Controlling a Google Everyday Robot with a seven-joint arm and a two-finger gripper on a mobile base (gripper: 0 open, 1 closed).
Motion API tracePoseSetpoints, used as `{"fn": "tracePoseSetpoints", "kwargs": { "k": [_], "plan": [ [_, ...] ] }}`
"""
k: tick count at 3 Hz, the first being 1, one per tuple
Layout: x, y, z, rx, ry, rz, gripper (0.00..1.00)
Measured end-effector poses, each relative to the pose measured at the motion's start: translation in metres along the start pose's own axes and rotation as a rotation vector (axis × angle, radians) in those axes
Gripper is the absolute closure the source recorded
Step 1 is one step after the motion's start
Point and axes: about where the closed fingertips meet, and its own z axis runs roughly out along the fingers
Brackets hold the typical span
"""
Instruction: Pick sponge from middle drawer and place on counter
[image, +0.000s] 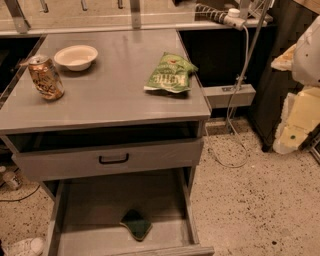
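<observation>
The sponge (136, 223), dark green face up with a yellow edge, lies flat on the floor of the open middle drawer (95, 210), near its front and right of centre. The counter (115, 97) is the grey metal top of the cabinet above it. My gripper (296, 122) shows as a white and pale yellow shape at the right edge of the view. It hangs over the speckled floor, well to the right of the cabinet and far from the sponge. It holds nothing that I can see.
On the counter stand a tilted drink can (45, 76) at the left, a white bowl (76, 57) behind it and a green chip bag (170, 74) at the right. The upper drawer front with a black handle (113, 159) is slightly pulled out. A cable (239, 95) hangs right of the cabinet.
</observation>
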Motion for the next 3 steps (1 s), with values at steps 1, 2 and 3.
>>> {"fn": "tracePoseSetpoints", "kwargs": {
  "k": [1,2,3],
  "plan": [
    [0.000,0.000,0.000,0.000,0.000,0.000,0.00],
    [-0.003,0.018,0.014,0.000,-0.008,-0.006,0.00],
    [-0.020,0.060,0.047,-0.019,-0.051,0.001,0.00]
  ]
}}
